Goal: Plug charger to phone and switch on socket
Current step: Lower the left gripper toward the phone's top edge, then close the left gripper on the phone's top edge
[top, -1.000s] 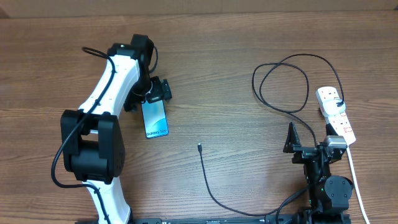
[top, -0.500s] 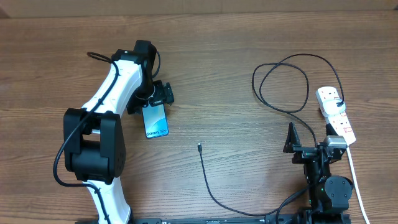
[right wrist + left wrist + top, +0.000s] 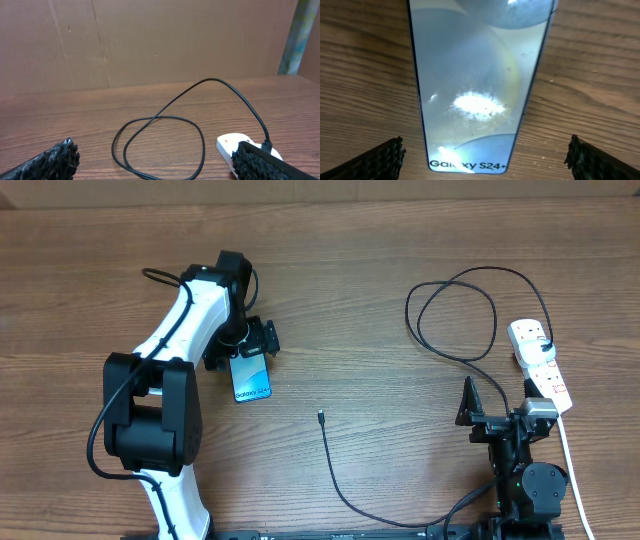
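Note:
The phone (image 3: 252,379) lies flat on the wooden table with its blue screen up. In the left wrist view the phone (image 3: 480,75) shows "Galaxy S24+" at its near end. My left gripper (image 3: 242,347) is open and hangs over the phone's far end, with one finger on each side of the phone (image 3: 485,167); the fingertips (image 3: 375,162) stand well clear of its edges. The charger (image 3: 340,480) lies loose, its metal plug tip (image 3: 320,417) on bare table. Its loops (image 3: 200,145) lead to the socket (image 3: 540,362). My right gripper (image 3: 497,412) is open and empty (image 3: 157,165).
The socket's thick white cord (image 3: 570,470) runs down the right edge past my right arm's base. A brown cardboard wall (image 3: 160,40) stands behind the table. The charger's white adapter (image 3: 538,333) sits in the socket's far end.
My left gripper has moved a little down and towards me, further over the phone's far end. The phone, the charger and the right arm have not moved.

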Action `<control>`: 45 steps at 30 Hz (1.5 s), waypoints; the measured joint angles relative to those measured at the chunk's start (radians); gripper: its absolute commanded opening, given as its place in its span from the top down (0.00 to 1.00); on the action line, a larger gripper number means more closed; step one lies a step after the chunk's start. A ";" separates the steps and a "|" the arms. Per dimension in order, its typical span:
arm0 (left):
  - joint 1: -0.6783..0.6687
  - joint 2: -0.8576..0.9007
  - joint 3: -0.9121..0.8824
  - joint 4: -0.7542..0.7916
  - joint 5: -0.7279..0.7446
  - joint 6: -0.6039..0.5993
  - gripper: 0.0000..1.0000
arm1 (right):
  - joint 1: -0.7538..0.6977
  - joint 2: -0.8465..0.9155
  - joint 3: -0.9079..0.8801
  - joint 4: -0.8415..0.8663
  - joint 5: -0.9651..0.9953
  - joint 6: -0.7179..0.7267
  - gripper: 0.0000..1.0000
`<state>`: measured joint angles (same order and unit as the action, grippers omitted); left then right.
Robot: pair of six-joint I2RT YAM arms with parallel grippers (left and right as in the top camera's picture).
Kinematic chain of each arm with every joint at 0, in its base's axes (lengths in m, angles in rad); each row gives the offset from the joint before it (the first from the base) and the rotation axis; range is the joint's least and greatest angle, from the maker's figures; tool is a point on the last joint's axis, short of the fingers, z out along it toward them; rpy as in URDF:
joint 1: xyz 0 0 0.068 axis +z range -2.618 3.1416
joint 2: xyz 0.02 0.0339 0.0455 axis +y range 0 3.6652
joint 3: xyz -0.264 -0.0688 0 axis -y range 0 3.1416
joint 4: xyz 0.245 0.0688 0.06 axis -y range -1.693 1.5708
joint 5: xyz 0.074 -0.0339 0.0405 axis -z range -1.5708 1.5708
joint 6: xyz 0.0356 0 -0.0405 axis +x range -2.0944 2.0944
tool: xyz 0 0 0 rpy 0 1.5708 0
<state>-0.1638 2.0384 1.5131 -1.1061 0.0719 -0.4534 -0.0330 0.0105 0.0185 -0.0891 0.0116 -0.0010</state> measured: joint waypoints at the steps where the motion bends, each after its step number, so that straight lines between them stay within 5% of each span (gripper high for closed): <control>1: 0.000 0.000 -0.009 0.003 0.001 0.000 0.00 | 0.000 0.000 0.000 0.000 0.000 0.000 0.00; 45: -0.006 0.000 -0.080 0.164 -0.077 0.090 0.00 | 0.000 0.000 0.000 0.000 0.000 0.000 0.00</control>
<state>-0.1703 2.0384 1.4326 -0.9417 -0.0051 -0.3637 -0.0330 0.0105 0.0185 -0.0895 0.0116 -0.0013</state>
